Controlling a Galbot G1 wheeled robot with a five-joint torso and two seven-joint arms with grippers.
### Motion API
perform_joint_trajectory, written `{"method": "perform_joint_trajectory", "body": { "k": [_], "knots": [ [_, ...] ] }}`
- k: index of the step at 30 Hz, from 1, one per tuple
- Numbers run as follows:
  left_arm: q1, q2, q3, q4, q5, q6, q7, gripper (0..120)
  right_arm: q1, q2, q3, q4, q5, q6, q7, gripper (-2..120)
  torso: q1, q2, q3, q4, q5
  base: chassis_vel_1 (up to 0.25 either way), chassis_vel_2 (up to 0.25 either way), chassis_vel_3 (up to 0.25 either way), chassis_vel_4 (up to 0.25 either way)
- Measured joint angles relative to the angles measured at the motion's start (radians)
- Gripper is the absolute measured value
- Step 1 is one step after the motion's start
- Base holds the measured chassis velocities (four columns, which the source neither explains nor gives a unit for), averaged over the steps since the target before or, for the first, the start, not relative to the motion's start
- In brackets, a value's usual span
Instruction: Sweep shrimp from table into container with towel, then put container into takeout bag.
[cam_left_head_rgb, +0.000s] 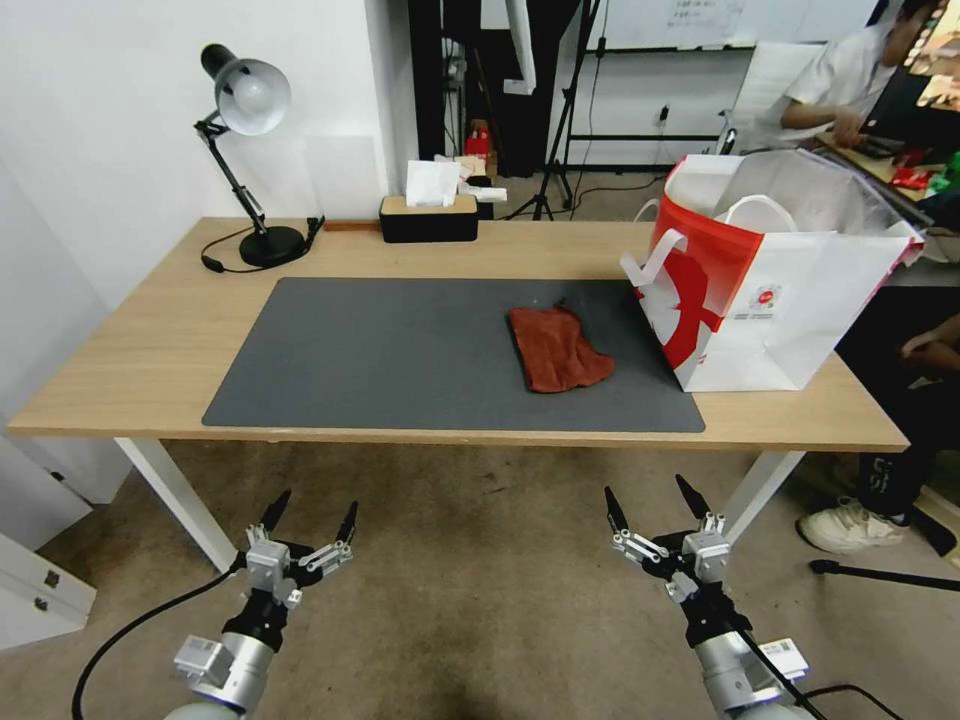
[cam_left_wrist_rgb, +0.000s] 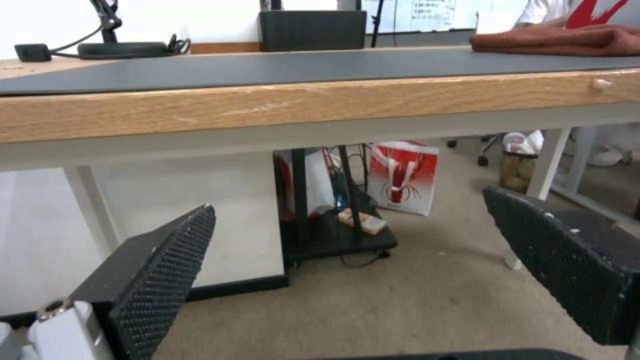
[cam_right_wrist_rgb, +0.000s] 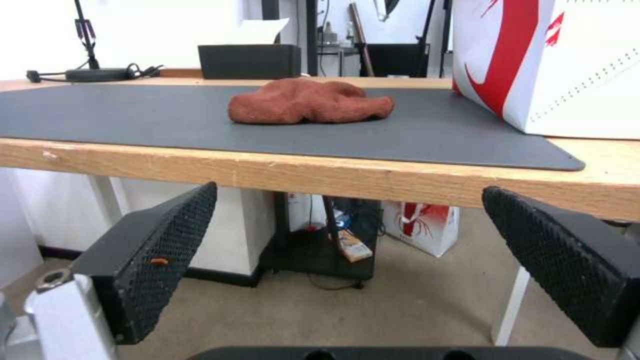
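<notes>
The rust-red towel (cam_left_head_rgb: 557, 347) lies rumpled on the dark grey mat (cam_left_head_rgb: 400, 350), right of its middle; it also shows as a lump in the right wrist view, towel (cam_right_wrist_rgb: 309, 101), and at the edge in the left wrist view, towel (cam_left_wrist_rgb: 557, 40). The takeout bag (cam_left_head_rgb: 770, 290), white with a red panel, stands upright at the table's right end, bag (cam_right_wrist_rgb: 553, 60). The shrimp and the container are out of view. My left gripper (cam_left_head_rgb: 312, 518) and right gripper (cam_left_head_rgb: 650, 498) hang open below the table's front edge, apart from everything.
A black desk lamp (cam_left_head_rgb: 250, 170) stands at the back left and a black tissue box (cam_left_head_rgb: 430, 215) at the back middle. The wooden table's front edge (cam_left_head_rgb: 450, 436) lies just beyond both grippers. A person sits behind the bag; another's shoe is at the right.
</notes>
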Motion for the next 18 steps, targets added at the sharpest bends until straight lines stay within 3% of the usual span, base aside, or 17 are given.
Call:
{"method": "perform_joint_trajectory", "body": {
  "k": [18],
  "knots": [
    [-0.004,0.002,0.002,0.0,-0.004,0.005,-0.002,100,0.0,0.001,-0.001,-0.002,-0.001,0.0,0.001,100,0.0,0.0,0.0,0.0,0.0,0.0,0.0,0.0,0.0]
  ]
}}
